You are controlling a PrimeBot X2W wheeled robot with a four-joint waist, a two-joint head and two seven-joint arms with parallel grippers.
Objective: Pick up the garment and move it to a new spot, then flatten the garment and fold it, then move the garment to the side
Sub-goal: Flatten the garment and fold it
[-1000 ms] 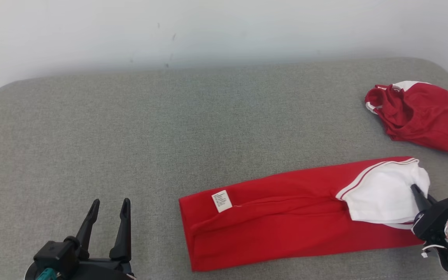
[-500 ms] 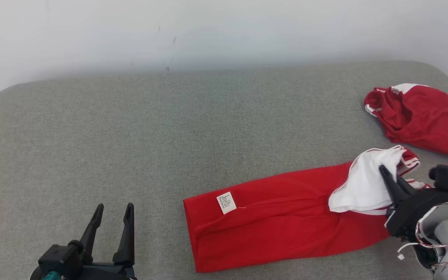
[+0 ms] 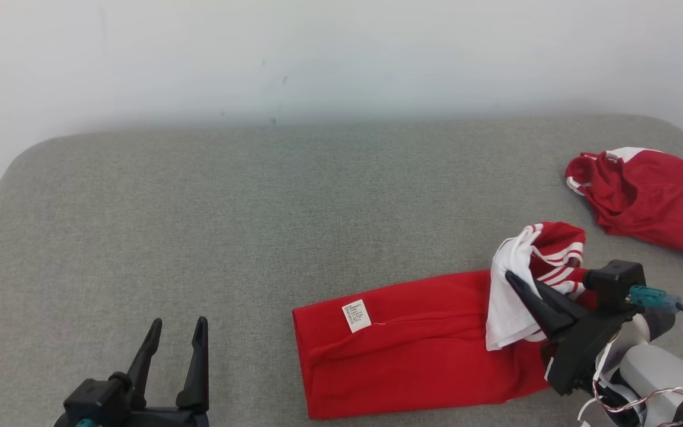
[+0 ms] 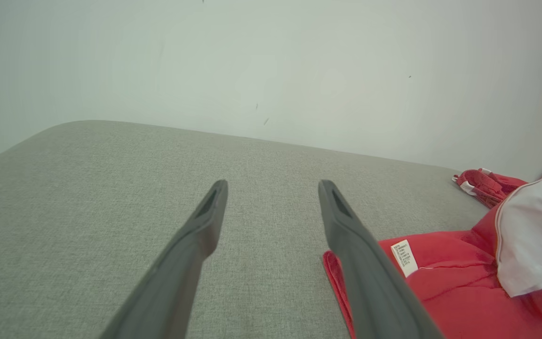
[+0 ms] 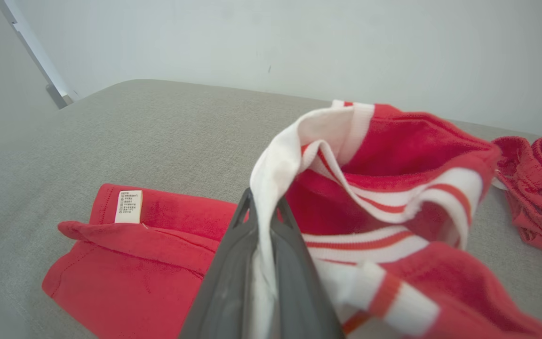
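The garment (image 3: 412,350) is red with white panels and striped trim, lying as a long folded strip on the grey cushion, a white care label (image 3: 356,315) near its left end. My right gripper (image 3: 516,281) is shut on its white right end, lifted and curled leftward over the red body. In the right wrist view the fingers (image 5: 233,263) pinch the white fabric (image 5: 275,160), with the striped collar (image 5: 393,188) bunched beside it. My left gripper (image 3: 176,329) stands open at the lower left, apart from the garment (image 4: 440,282), nothing between its fingers (image 4: 195,245).
A second red and white garment (image 3: 650,198) lies crumpled at the far right of the cushion (image 3: 199,225), near its edge. A pale wall (image 3: 318,53) rises behind. Bare grey cushion spreads across the left and middle.
My right gripper has lifted the garment's white end and carried it leftward, folding it over the red body. The head camera has shifted slightly. The left gripper stays open in place.
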